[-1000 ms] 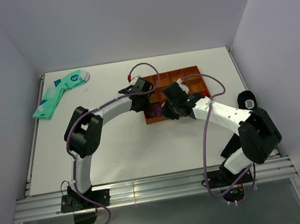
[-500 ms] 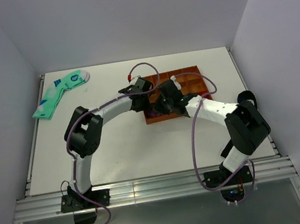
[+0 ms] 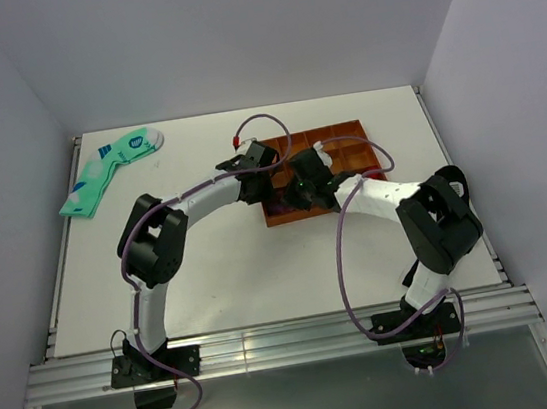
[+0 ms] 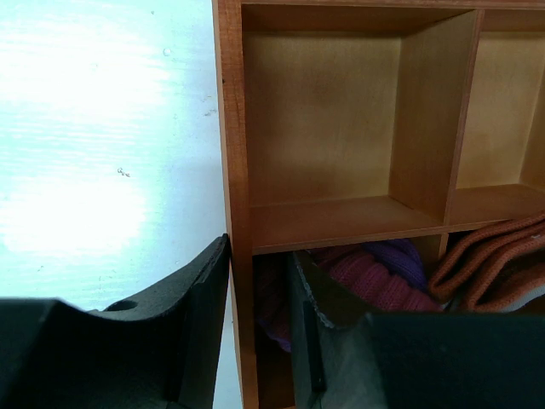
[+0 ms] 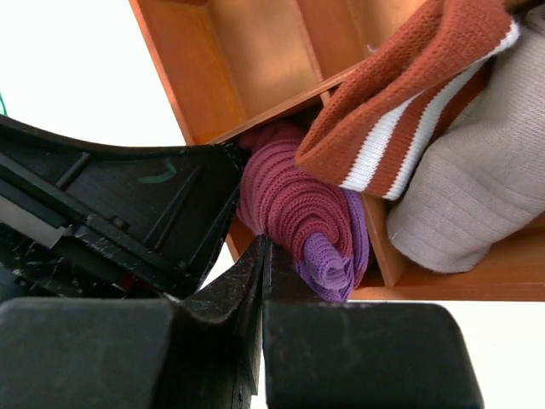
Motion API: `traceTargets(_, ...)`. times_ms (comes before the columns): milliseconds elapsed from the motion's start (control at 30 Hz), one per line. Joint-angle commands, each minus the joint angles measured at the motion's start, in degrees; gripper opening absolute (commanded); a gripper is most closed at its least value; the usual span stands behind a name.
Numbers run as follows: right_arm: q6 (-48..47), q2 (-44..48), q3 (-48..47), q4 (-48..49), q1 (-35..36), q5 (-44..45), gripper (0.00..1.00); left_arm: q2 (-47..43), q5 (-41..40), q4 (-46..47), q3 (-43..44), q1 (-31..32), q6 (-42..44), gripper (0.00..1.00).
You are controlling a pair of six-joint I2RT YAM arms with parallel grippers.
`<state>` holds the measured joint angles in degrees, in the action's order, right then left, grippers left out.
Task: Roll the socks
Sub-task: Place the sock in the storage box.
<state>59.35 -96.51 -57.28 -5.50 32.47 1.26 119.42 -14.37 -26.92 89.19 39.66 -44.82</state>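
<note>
The maroon socks (image 5: 294, 209) are rolled into a bundle with a purple end. The bundle lies in the near-left compartment of the orange wooden tray (image 3: 345, 135) and also shows in the left wrist view (image 4: 375, 277). My left gripper (image 4: 255, 251) is open and straddles the tray's left wall (image 4: 234, 170), with one finger outside and one inside the sock compartment. In the top view the left gripper (image 3: 263, 188) is at the tray's left edge. My right gripper (image 5: 264, 247) is shut and empty, its tip against the rolled socks. In the top view the right gripper (image 3: 293, 200) is over the tray's near-left corner.
A rust-red sock with white stripes (image 5: 409, 94) and a beige sock (image 5: 477, 187) fill the compartment to the right of the roll. The compartment beyond the roll (image 4: 324, 128) holds nothing. Mint-green socks (image 3: 108, 171) lie at the table's far left.
The right arm has folded, its elbow swinging inward, and its gripper has shifted slightly left and farther onto the sock compartment. The left arm has not moved.
</note>
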Motion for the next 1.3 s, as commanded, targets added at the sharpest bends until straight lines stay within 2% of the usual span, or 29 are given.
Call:
traceTargets(0,-0.8,-0.5,2.0,-0.7,-1.3,5.8,0.0,2.0,-1.6,-3.8,0.3,-1.0,1.0,0.36)
traceTargets(433,3.2,-1.0,4.5,-8.0,-2.4,14.6,0.0,1.7,-1.3,-4.0,-0.1,-2.0,1.3,0.36)
traceTargets(600,4.8,-3.8,4.0,-10.3,-2.4,16.8,0.0,2.0,-0.9,-3.9,0.0,-2.0,1.1,0.36)
traceTargets(1100,6.0,-14.4,6.0,-8.0,-2.2,14.1,0.0,2.4,-0.6,-4.6,2.3,-2.4,1.4,0.36)
traceTargets(1267,5.4,-10.8,7.1,-7.2,-2.2,14.6,0.0,2.6,-0.9,-5.2,2.7,-2.7,1.5,0.36)
